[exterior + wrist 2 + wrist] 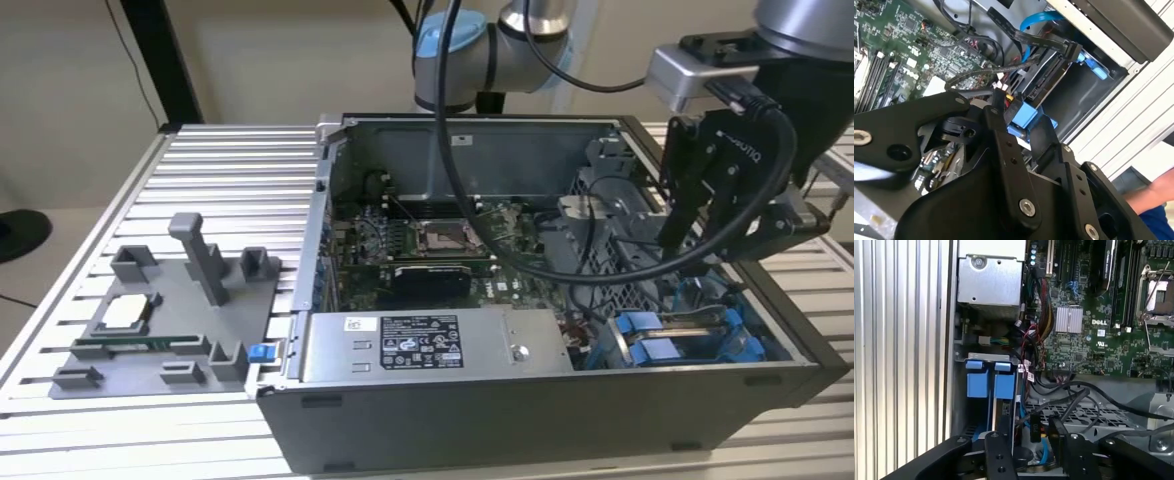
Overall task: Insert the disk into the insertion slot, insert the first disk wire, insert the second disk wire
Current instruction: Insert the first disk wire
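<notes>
Black two-finger gripper [1028, 437], fingers [999, 455] apart, nothing held, above silver-grey disk [989, 385] in blue carrier, seated in grey metal insertion slot [959, 390]. Watch your loose black wires [1070, 388]: fingers could snag them, unseat connector.

Disk [1046, 80] partly behind the jaws

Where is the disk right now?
The disk sits low in the open case, on the exterior view's right, beside the power supply and below the gripper.
</notes>
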`<action>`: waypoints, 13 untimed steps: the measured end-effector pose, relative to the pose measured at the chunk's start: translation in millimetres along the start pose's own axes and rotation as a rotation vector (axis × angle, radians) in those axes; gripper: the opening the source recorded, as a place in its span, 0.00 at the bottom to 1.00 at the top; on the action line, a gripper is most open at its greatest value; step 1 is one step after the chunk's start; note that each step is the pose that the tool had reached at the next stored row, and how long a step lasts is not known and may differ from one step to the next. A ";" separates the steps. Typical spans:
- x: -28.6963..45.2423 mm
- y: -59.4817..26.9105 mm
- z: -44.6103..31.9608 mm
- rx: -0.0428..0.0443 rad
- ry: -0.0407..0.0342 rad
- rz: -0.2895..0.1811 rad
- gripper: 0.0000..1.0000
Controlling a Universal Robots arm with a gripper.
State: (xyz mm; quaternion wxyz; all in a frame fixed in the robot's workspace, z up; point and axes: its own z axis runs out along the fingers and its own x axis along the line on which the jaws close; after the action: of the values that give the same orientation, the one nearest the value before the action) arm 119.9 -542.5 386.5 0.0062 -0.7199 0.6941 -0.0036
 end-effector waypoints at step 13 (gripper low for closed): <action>-1.6 9.0 0.2 0.0255 0.0000 -0.004 1.00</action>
State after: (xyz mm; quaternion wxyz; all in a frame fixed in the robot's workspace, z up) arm 110.9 -541.3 386.1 0.0154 -0.7210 0.6926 -0.0125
